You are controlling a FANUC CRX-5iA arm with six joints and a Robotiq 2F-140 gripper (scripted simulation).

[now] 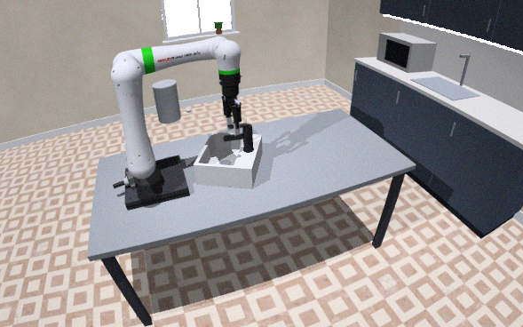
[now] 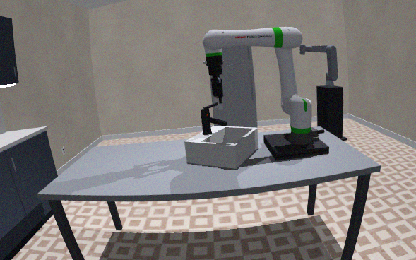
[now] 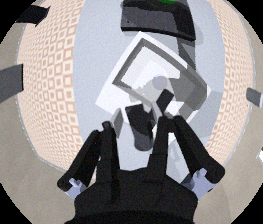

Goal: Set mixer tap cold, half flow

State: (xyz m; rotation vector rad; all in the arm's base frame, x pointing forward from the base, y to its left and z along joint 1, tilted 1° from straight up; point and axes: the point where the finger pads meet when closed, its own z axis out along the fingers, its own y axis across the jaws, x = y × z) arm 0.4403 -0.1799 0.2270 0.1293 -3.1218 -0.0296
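Observation:
A black mixer tap (image 1: 248,139) stands on the far rim of a white basin (image 1: 228,162) on the grey table. In the exterior view the tap (image 2: 206,123) shows a red dot on its body, its spout reaches over the basin (image 2: 222,146), and its lever (image 2: 210,106) slants upward away from the body. My gripper (image 1: 236,126) (image 2: 219,99) hangs straight down just above the lever's free end. In the wrist view the fingers stand apart with the dark tap top below and between them, gripping nothing. The blue dot is hidden.
The arm's black base plate (image 1: 157,182) sits on the table beside the basin. A grey cylinder (image 1: 166,100) stands behind the arm. A black stand with a grey arm (image 2: 330,111) is beyond the table. A kitchen counter (image 1: 450,115) runs along the wall.

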